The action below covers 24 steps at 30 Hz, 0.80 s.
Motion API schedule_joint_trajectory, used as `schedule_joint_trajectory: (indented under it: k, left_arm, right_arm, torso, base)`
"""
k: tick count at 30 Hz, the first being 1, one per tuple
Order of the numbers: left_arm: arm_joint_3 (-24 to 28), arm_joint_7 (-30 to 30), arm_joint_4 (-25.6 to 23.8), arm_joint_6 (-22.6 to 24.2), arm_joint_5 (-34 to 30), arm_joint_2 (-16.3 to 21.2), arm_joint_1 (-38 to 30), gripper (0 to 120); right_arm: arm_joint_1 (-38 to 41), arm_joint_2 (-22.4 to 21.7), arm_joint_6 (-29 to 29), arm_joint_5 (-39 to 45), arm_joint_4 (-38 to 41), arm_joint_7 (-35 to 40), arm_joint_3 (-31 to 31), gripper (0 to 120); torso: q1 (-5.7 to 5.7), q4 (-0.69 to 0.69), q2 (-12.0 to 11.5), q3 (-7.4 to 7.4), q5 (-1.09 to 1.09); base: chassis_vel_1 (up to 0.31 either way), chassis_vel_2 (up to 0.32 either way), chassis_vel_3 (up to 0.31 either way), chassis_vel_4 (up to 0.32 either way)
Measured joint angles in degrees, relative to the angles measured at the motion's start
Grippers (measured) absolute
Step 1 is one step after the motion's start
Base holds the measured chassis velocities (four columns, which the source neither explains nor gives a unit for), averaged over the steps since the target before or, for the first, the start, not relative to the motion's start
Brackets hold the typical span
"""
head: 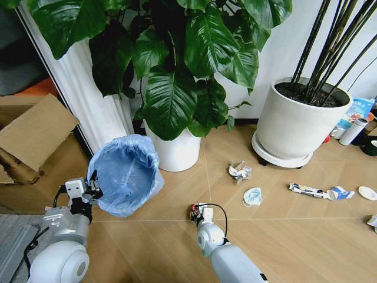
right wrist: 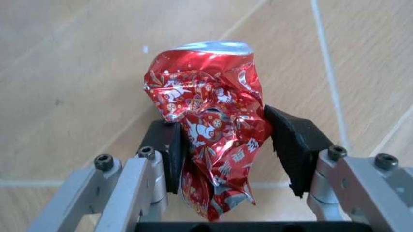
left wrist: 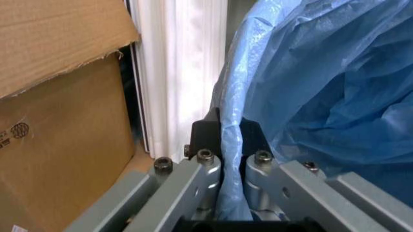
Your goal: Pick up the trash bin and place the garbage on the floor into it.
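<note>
Leftmost, the left gripper [head: 89,190] is seen raised above the floor, its black fingers [left wrist: 205,133] pressed together on the rim of the trash bin [head: 126,174], with the light-blue bag liner [left wrist: 322,87] pinched between them. The bin is held tilted, its mouth turned toward the camera and the middle of the floor. Behind it a cardboard box [head: 32,132] and a white fluted column [head: 88,100] are seen close by, so little room is left on that side.

Nearer the middle, the right gripper [head: 196,212] is held low over the wooden floor [head: 294,236], to the right of the bin and apart from it. A crushed red can [right wrist: 210,130] is held between its fingers [right wrist: 293,145]: one pad is pressed against the can's side, while the other seems barely to touch it, though this cannot be judged with certainty.

Further right, loose litter is spread on the floor: crumpled white paper [head: 239,171], a blue face mask [head: 253,196], a tube [head: 306,190], a small blue-white carton [head: 340,193] and a white round lid [head: 367,193].

Along the back, a white pot [head: 175,152] with a broad-leaved plant [head: 177,71] and a larger white planter [head: 294,124] on a wheeled base are set near the wall; open floor is left between both grippers and the litter.
</note>
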Motion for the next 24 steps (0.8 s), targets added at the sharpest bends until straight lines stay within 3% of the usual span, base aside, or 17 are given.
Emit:
schedule_joint_trajectory:
  k: [4,11,12,13,16,21,24]
  left_arm:
    - [0.1,-0.2,-0.2,0.0,0.0,0.0,0.2,0]
    - [0.6,-1.1,-0.3,1.7,-1.1,0.7,0.6,0]
    - [0.7,-2.0,-0.3,4.0,-2.5,1.4,0.7,0]
    - [0.7,-2.0,-0.3,4.0,-2.5,1.4,0.7,0]
    - [1.8,-3.8,0.0,8.5,-5.8,3.3,0.4,0]
    - [3.4,-5.3,1.4,12.2,-9.7,5.9,-0.7,0]
    - [5.3,-6.2,2.9,16.3,-13.4,9.3,-2.5,0]
  right_arm:
    - [-0.4,-1.0,0.4,-1.0,2.8,-1.0,1.0,43]
    - [-0.7,-4.4,0.8,-0.9,14.6,-3.4,3.1,43]
    - [0.0,-6.3,0.3,0.9,20.7,-4.2,3.3,43]
    - [0.0,-6.3,0.3,0.9,20.7,-4.2,3.3,43]
    - [2.1,-9.6,-0.9,6.7,31.9,-6.3,3.4,43]
    - [4.3,-12.0,-2.4,13.1,39.1,-9.2,3.4,43]
    - [7.6,-13.3,-3.8,19.0,43.5,-10.0,-0.1,43]
  torso:
    - [0.00,0.00,0.0,0.00,0.01]
    - [0.00,0.00,0.0,0.00,0.00]
    - [0.00,-0.01,0.0,0.00,0.00]
    - [0.00,-0.01,0.0,0.00,0.00]
    - [0.00,0.00,0.0,0.00,0.01]
    - [0.00,-0.01,0.0,0.00,-0.01]
    - [0.00,-0.02,0.0,-0.01,-0.01]
  base:
    - [0.000,0.000,0.000,0.000]
    - [0.000,0.000,0.000,0.000]
    - [0.000,0.000,0.000,0.000]
    - [0.000,0.000,0.000,0.000]
    - [0.000,0.000,0.000,0.000]
    - [0.000,0.000,0.000,0.000]
    - [0.000,0.000,0.000,0.000]
